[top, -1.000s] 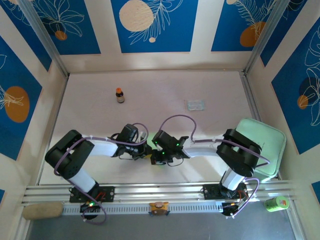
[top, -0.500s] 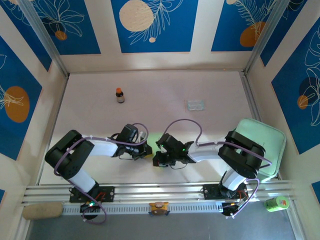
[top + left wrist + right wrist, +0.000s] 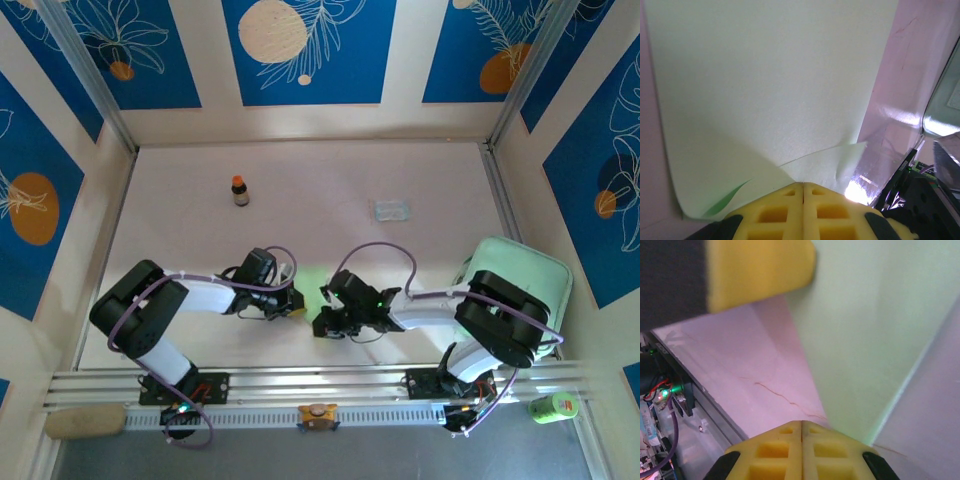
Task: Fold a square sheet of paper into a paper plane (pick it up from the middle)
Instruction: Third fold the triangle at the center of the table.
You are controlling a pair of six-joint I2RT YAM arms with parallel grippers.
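Left gripper [image 3: 803,186]: pads pressed together, pinching the near edge of the green paper sheet [image 3: 765,75]; the paper buckles up at the pinch. Right gripper [image 3: 801,424]: pads pressed together, tip just beside the sheet's edge, can't tell if touching. Sheet sits between both grippers, right of the brown bottle [image 3: 240,190] and well apart from it, on the near side.

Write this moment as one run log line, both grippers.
left gripper: shut on square sheet of paper | right gripper: shut, at its edge
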